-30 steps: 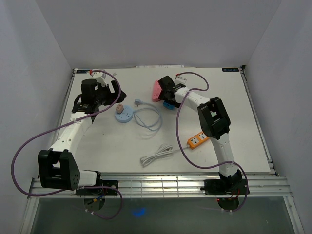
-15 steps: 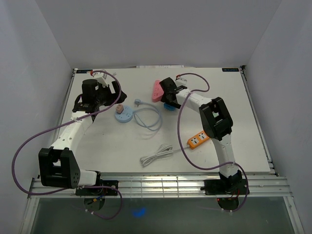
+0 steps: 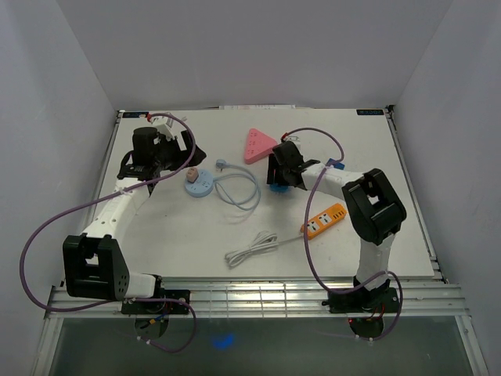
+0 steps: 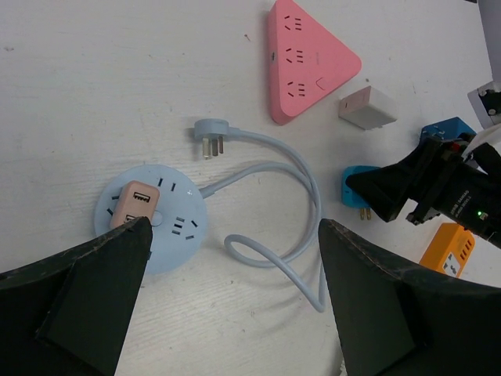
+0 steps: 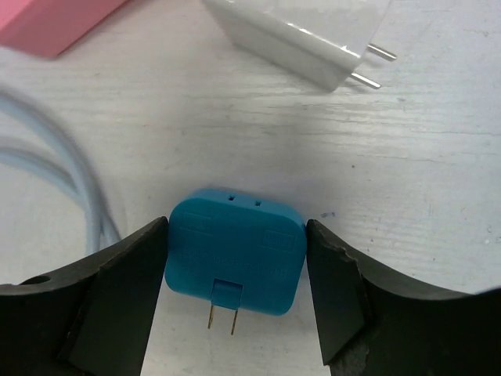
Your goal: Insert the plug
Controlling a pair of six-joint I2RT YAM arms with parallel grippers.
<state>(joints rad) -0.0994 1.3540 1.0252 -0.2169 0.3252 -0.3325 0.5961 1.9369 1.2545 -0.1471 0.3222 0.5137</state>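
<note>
A blue two-prong plug (image 5: 235,262) is held just off the white table, prongs pointing toward the camera. My right gripper (image 5: 236,222) holds it, one finger against each side. In the top view the right gripper (image 3: 280,174) covers most of the plug (image 3: 274,186). A round light-blue power strip (image 4: 149,219) holds a peach adapter (image 4: 133,205). My left gripper (image 4: 235,223) hovers above this strip (image 3: 198,185), open and empty. A pink triangular power strip (image 3: 258,146) lies behind the right gripper.
The round strip's light-blue cable loops right and ends in a loose plug (image 4: 211,135). A white charger (image 4: 366,107) lies beside the pink strip. An orange power strip (image 3: 324,221) lies at the right. A coiled white cable (image 3: 252,249) lies near the front.
My right gripper has moved from over the pink strip toward the near side and now holds the blue plug. The pink strip is now uncovered. The left arm has not moved.
</note>
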